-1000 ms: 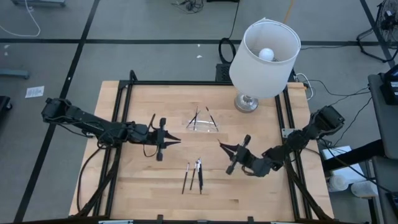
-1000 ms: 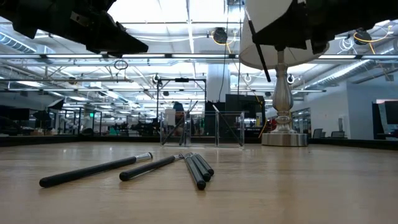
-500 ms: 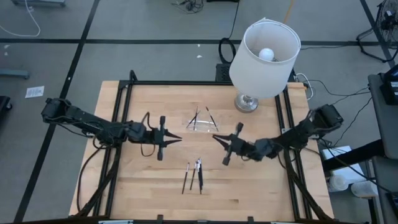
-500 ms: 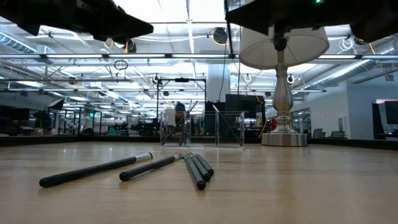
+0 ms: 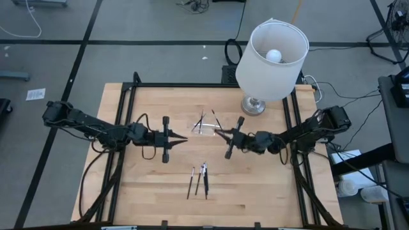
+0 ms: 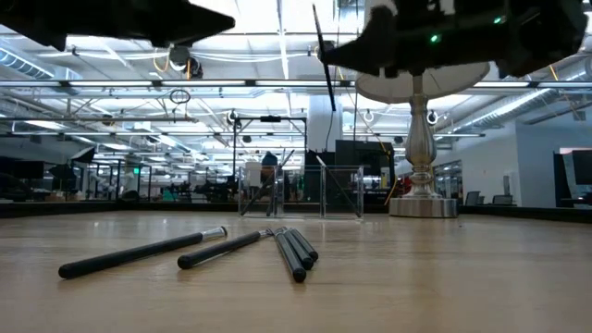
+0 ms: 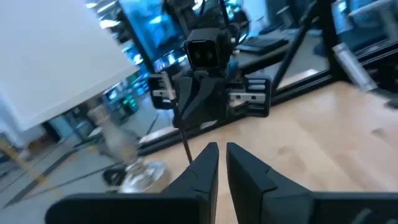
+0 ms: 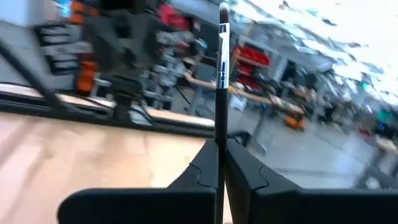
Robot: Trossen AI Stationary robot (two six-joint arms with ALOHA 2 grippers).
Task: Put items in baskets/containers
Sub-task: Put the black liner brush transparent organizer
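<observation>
Right gripper (image 5: 219, 132) clamped on one stick tool (image 8: 222, 74).
Tool projects lengthwise beyond the fingertips; left gripper (image 5: 184, 140) nearly closed, empty.

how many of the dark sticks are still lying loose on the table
5 loose sticks lie bunched near the table's front edge. Others stand in the clear tray, and the right hand holds one. Overlapping ones may hide more.

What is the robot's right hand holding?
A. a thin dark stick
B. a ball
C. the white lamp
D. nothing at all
A: the right hand is shut on a thin dark stick that pokes up from between its fingers, and the high view shows the same stick in that hand, next to the clear tray.
</observation>
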